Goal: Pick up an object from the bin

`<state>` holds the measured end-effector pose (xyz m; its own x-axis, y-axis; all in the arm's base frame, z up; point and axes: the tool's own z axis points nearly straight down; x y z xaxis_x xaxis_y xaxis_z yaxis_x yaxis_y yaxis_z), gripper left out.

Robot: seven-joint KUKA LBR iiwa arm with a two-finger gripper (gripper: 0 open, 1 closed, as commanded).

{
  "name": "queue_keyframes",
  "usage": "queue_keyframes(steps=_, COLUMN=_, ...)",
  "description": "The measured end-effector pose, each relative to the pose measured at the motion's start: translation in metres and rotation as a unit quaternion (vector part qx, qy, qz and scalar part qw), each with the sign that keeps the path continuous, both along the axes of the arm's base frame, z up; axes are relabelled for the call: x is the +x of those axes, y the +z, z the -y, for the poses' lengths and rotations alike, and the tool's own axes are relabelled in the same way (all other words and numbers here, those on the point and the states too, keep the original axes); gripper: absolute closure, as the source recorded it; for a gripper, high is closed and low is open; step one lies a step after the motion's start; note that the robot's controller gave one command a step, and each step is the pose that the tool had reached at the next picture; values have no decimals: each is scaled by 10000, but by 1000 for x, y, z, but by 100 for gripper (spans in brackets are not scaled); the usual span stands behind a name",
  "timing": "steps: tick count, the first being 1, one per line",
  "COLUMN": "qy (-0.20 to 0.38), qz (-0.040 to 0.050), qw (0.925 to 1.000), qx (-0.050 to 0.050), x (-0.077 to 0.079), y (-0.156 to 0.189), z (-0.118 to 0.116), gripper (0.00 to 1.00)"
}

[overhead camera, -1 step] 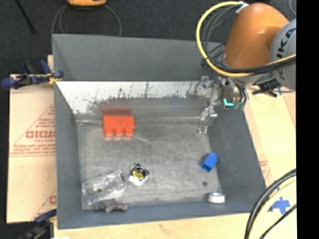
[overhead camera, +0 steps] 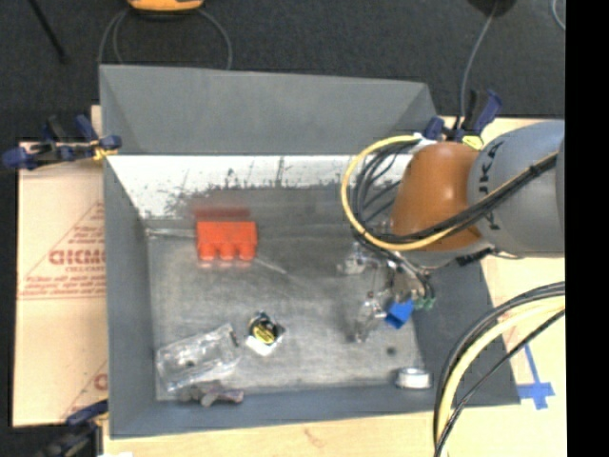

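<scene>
Block [overhead camera: 226,239], orange with three rounded lobes, lies back-left in bin [overhead camera: 266,117].

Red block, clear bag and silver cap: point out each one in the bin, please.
Red block [overhead camera: 226,239], camera view, middle of its top face.
Clear bag [overhead camera: 195,355], camera view, centre of the crumpled plastic.
Silver cap [overhead camera: 412,379], camera view, its round top.

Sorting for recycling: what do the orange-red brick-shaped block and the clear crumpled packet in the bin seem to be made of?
The orange-red brick-shaped block looks like moulded plastic with a matt finish: even colour, clean straight edges. The clear crumpled packet is probably thin glossy plastic film: see-through, creased, with bright glints.
</scene>
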<state>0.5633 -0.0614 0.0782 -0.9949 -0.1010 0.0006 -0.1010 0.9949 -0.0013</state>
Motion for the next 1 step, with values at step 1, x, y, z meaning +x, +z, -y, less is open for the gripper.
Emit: queue_keyframes(steps=1, qy=1102, qz=85, qw=9939, qx=-11, x=-36, y=-4, z=93, gripper=0)
